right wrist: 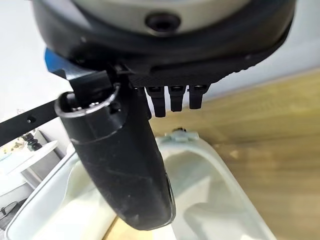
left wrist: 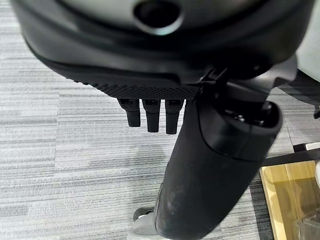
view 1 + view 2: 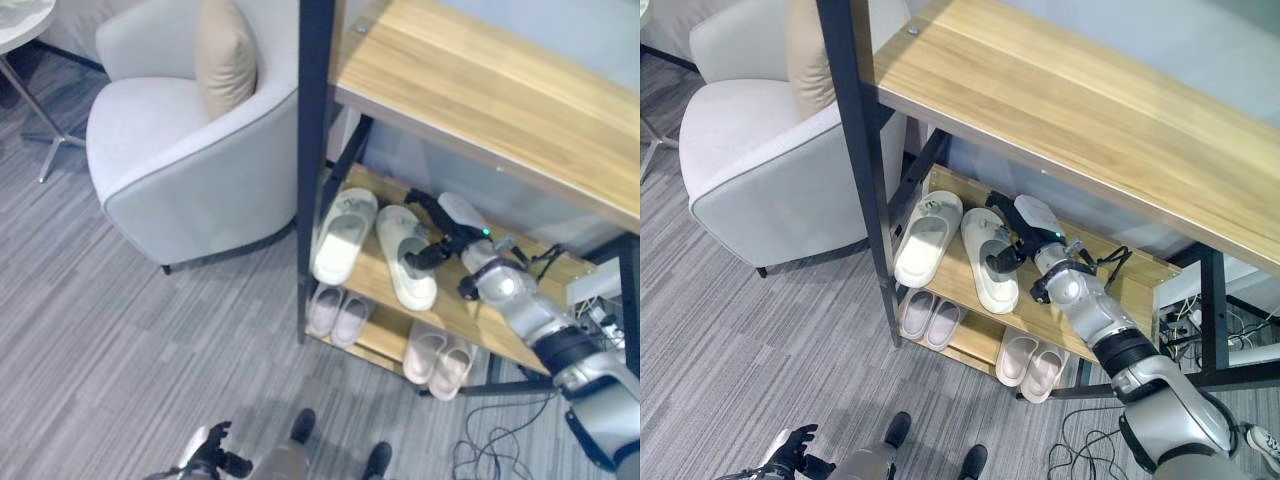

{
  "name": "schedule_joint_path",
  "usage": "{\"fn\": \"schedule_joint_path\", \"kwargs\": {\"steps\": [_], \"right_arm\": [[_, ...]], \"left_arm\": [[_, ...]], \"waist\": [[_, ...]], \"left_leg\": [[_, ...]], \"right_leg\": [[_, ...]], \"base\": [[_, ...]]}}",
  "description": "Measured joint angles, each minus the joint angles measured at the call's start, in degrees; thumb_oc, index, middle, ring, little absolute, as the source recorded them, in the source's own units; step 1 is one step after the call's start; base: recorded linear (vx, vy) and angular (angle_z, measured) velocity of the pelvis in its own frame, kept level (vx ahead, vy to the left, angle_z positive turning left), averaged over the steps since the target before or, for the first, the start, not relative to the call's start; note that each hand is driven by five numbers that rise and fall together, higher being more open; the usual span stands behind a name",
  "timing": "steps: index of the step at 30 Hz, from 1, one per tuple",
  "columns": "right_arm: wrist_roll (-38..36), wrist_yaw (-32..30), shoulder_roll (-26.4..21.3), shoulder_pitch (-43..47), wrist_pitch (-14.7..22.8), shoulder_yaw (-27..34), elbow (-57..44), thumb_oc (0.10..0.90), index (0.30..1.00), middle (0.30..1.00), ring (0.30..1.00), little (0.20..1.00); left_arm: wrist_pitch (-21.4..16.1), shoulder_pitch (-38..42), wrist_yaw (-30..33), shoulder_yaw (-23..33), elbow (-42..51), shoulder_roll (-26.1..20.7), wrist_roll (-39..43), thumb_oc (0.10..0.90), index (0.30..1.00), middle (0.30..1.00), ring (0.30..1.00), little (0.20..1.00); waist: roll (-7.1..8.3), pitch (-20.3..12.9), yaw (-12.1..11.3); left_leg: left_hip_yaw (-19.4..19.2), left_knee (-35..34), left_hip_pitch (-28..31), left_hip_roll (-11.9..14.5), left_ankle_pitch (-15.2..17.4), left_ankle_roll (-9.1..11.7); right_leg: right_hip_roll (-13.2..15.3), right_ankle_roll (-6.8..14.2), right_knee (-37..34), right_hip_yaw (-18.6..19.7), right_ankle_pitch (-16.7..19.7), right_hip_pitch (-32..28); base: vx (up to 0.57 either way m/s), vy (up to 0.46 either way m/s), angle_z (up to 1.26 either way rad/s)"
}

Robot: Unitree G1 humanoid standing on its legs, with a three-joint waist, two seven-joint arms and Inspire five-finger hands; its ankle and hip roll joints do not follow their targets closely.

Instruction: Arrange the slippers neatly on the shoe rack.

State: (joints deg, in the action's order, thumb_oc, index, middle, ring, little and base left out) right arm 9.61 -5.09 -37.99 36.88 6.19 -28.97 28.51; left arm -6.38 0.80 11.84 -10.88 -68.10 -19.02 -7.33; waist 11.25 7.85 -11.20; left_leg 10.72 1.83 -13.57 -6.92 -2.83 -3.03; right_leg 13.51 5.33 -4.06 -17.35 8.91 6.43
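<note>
Pale cream slippers, a pair, lie on the wooden middle shelf [image 3: 1130, 290] of the shoe rack [image 3: 316, 150]. The right hand [image 3: 1012, 240] reaches in over the right slipper [image 3: 990, 262], its fingers [image 1: 172, 97] relaxed and its thumb [image 1: 122, 170] just above the slipper; the left slipper [image 3: 925, 238] lies just beyond it. Two smaller pairs sit on the shelf beneath. The left hand [image 3: 212, 455] hangs low over the grey carpet [image 3: 120, 340], fingers relaxed.

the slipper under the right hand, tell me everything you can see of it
The slipper is a pale cream slide, smooth like moulded foam or rubber, with a broad strap and closed toe. It lies flat, sole down, on the rack's middle shelf, close beside its mate. The right hand hangs over its strap, thumb at the inner edge; actual contact is unclear.
</note>
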Motion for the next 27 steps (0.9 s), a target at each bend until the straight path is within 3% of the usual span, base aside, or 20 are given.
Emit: {"fn": "schedule_joint_path", "kwargs": {"steps": [9,11,18,27], "right_arm": [[-1.98,1.32,-0.34,-6.22,0.14,4.83,-3.88,0.800,0.900,0.900,0.900,0.900],[-3.58,0.99,0.96,-10.77,1.03,10.21,-7.46,0.800,0.900,0.900,0.900,0.900],[-5.40,-1.70,3.40,-19.10,3.06,18.09,-9.66,0.800,0.900,0.900,0.900,0.900],[-6.66,-3.67,6.71,-23.01,3.07,19.70,-5.85,0.800,0.900,0.900,0.900,0.900]], "left_arm": [[0.07,-1.39,-0.17,0.21,-1.14,0.09,-0.05,0.800,0.900,0.900,0.900,0.900],[-0.05,-1.82,-0.50,1.20,-0.95,0.36,-0.25,0.800,0.900,0.900,0.900,0.900],[0.14,-1.81,-1.23,2.15,-1.12,0.30,-0.33,0.800,0.900,0.900,0.900,0.900],[0.09,-1.87,-1.19,2.18,-1.11,0.53,-0.32,0.800,0.900,0.900,0.900,0.900]], "waist": [[-0.02,0.00,0.17],[-0.07,-0.01,-0.27],[-0.95,-0.09,0.33],[-2.40,-0.59,1.97]], "left_leg": [[-0.52,-1.17,1.90,0.04,-0.38,-0.38],[-0.38,-1.41,2.10,0.04,-0.58,-0.59],[-0.91,-3.41,4.73,-0.08,-0.54,-0.54],[-1.43,-4.91,6.98,0.03,-0.97,-1.14]], "right_leg": [[0.08,0.08,-0.12,0.04,0.06,-1.12],[0.16,0.09,-0.08,0.01,0.06,-1.34],[0.65,0.11,0.81,0.24,0.07,-2.22],[0.79,0.13,1.38,1.26,0.07,-3.02]], "base": [[0.00,0.006,-0.01],[0.00,0.000,0.00],[0.00,0.014,-0.04],[0.01,0.006,-0.03]]}}
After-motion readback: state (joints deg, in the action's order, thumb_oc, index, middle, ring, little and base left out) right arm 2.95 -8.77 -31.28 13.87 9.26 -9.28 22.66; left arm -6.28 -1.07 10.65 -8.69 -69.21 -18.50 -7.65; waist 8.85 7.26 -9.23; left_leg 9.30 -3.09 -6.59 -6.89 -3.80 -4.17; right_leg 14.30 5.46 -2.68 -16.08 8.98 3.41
